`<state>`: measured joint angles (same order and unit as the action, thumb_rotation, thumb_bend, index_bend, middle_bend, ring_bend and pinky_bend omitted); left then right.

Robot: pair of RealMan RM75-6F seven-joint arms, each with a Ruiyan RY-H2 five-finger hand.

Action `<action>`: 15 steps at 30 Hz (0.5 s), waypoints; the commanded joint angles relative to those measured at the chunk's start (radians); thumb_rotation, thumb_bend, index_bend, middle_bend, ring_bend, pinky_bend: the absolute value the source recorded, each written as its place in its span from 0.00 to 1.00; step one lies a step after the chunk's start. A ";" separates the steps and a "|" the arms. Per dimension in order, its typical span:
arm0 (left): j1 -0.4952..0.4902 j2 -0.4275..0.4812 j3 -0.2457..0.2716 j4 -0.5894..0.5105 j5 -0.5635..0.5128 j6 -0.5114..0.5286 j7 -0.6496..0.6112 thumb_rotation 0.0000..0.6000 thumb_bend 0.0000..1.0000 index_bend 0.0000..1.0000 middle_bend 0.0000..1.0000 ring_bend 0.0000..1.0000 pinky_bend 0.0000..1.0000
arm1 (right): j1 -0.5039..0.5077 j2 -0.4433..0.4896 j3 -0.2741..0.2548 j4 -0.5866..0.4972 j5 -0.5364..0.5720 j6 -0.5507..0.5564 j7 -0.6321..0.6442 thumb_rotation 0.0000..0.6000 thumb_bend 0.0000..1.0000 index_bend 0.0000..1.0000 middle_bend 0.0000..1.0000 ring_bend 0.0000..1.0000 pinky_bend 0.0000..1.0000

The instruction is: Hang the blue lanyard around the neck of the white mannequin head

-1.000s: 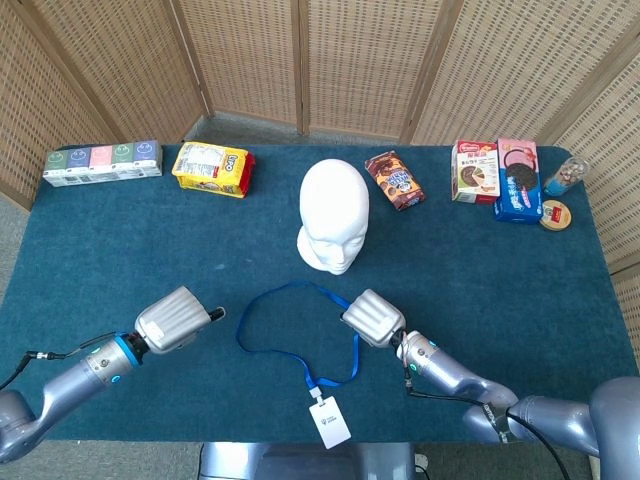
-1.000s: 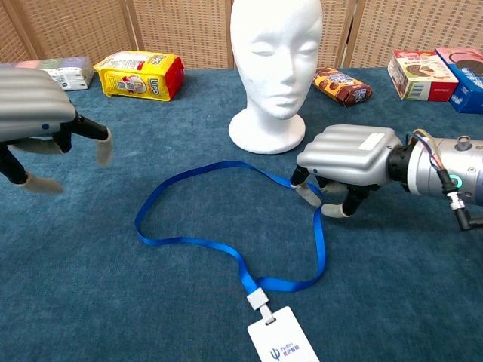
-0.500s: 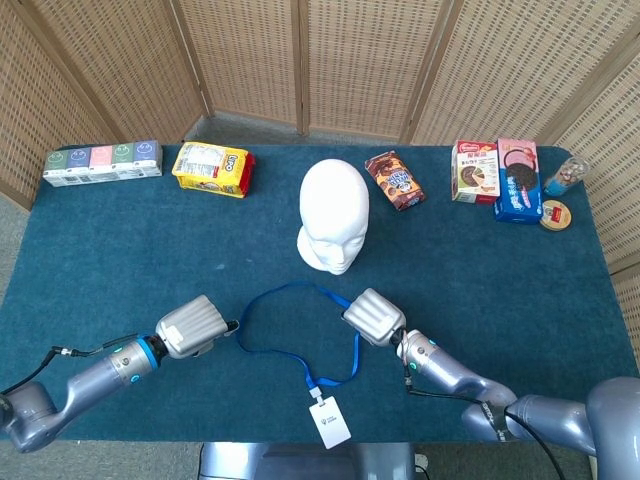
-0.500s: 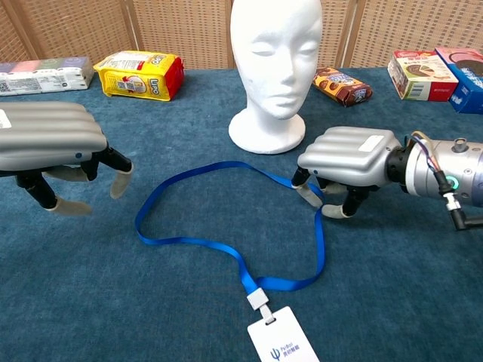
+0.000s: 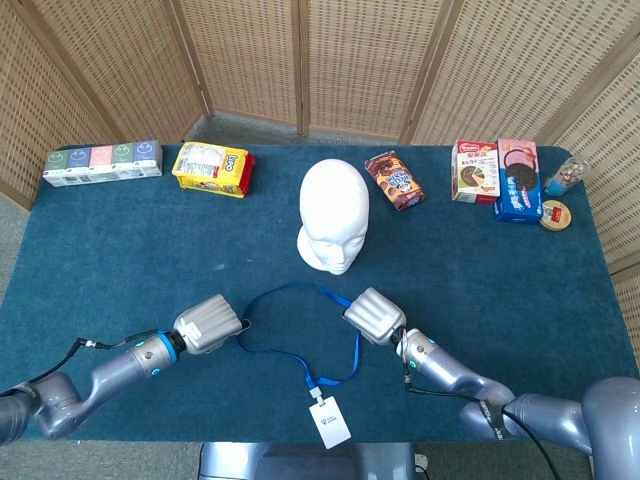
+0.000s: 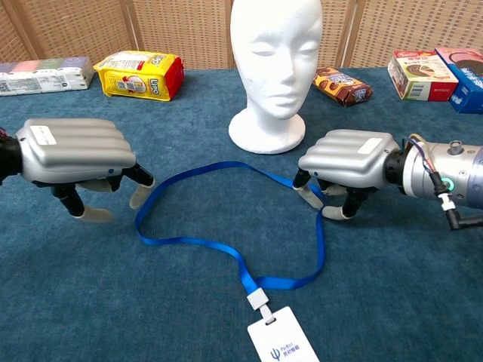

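We see the blue lanyard (image 6: 226,253) lying looped on the table (image 5: 120,240), near of the white mannequin head (image 6: 275,53), its badge (image 6: 281,345) nearest us. Our left hand (image 6: 75,154) hovers just left of the loop, fingers curled downward, holding nothing. Our right hand (image 6: 347,162) rests fingertips on the loop's right side; we cannot tell whether it grips.

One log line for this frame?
lanyard: flat on table | left hand: beside loop, empty | right hand: fingers on strap | mannequin head: bare
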<state>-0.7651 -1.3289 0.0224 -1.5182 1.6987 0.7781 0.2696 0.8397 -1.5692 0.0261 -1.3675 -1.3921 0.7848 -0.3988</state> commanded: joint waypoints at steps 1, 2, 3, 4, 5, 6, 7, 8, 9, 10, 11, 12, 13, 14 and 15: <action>-0.012 -0.017 -0.002 0.016 -0.011 -0.015 0.009 1.00 0.30 0.47 0.99 1.00 0.89 | 0.001 -0.001 0.001 0.003 0.002 -0.002 0.001 1.00 0.44 0.63 1.00 1.00 1.00; -0.015 -0.023 -0.002 0.020 -0.015 -0.018 0.011 1.00 0.30 0.47 0.99 1.00 0.89 | 0.001 -0.002 0.001 0.005 0.002 -0.003 0.002 1.00 0.44 0.63 1.00 1.00 1.00; -0.019 -0.028 -0.002 0.025 -0.018 -0.022 0.013 1.00 0.30 0.47 0.99 1.00 0.89 | 0.001 -0.002 0.001 0.006 0.003 -0.004 0.002 1.00 0.44 0.63 1.00 1.00 1.00; -0.021 -0.032 -0.002 0.028 -0.021 -0.024 0.015 1.00 0.30 0.47 0.99 1.00 0.89 | 0.001 -0.003 0.001 0.007 0.004 -0.005 0.002 1.00 0.44 0.63 1.00 1.00 1.00; -0.024 -0.039 -0.002 0.034 -0.025 -0.028 0.018 1.00 0.30 0.47 0.99 1.00 0.89 | 0.001 -0.004 0.001 0.009 0.005 -0.006 0.004 1.00 0.44 0.63 1.00 1.00 1.00; -0.027 -0.048 -0.002 0.041 -0.030 -0.032 0.020 1.00 0.30 0.47 0.99 1.00 0.89 | 0.001 -0.006 0.002 0.012 0.007 -0.007 0.005 1.00 0.44 0.63 1.00 1.00 1.00; -0.030 -0.057 -0.003 0.049 -0.036 -0.033 0.021 1.00 0.30 0.47 0.99 1.00 0.89 | 0.001 -0.008 0.002 0.015 0.008 -0.008 0.007 1.00 0.44 0.63 1.00 1.00 1.00; -0.030 -0.061 -0.003 0.052 -0.038 -0.033 0.022 1.00 0.30 0.47 0.99 1.00 0.89 | 0.001 -0.009 0.002 0.016 0.008 -0.008 0.008 1.00 0.44 0.63 1.00 1.00 1.00; -0.031 -0.066 -0.004 0.055 -0.043 -0.033 0.022 1.00 0.30 0.47 0.99 1.00 0.89 | 0.001 -0.010 0.001 0.018 0.009 -0.008 0.008 1.00 0.44 0.63 1.00 1.00 1.00; -0.033 -0.071 -0.004 0.058 -0.050 -0.035 0.021 1.00 0.30 0.47 0.99 1.00 0.89 | 0.000 -0.011 0.001 0.020 0.008 -0.008 0.009 1.00 0.44 0.63 1.00 1.00 1.00; -0.034 -0.073 -0.005 0.060 -0.053 -0.037 0.021 1.00 0.30 0.47 0.99 1.00 0.89 | 0.000 -0.011 0.001 0.021 0.008 -0.008 0.009 1.00 0.44 0.63 1.00 1.00 1.00; -0.039 -0.080 -0.006 0.066 -0.055 -0.039 0.026 1.00 0.30 0.47 0.99 1.00 0.89 | 0.000 -0.012 0.000 0.024 0.009 -0.009 0.011 1.00 0.44 0.63 1.00 1.00 1.00; -0.041 -0.085 -0.007 0.070 -0.057 -0.039 0.027 1.00 0.30 0.47 0.99 1.00 0.89 | 0.000 -0.012 -0.001 0.026 0.009 -0.009 0.011 1.00 0.44 0.63 1.00 1.00 1.00; -0.043 -0.088 -0.006 0.073 -0.059 -0.039 0.028 1.00 0.30 0.47 0.99 1.00 0.89 | -0.001 -0.012 -0.001 0.026 0.009 -0.010 0.011 1.00 0.44 0.63 1.00 1.00 1.00; -0.045 -0.090 -0.006 0.076 -0.061 -0.038 0.028 1.00 0.30 0.47 0.99 1.00 0.89 | -0.001 -0.012 0.000 0.027 0.010 -0.010 0.013 1.00 0.44 0.63 1.00 1.00 1.00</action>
<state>-0.8083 -1.4180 0.0165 -1.4440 1.6390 0.7402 0.2968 0.8392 -1.5809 0.0257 -1.3409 -1.3820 0.7750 -0.3863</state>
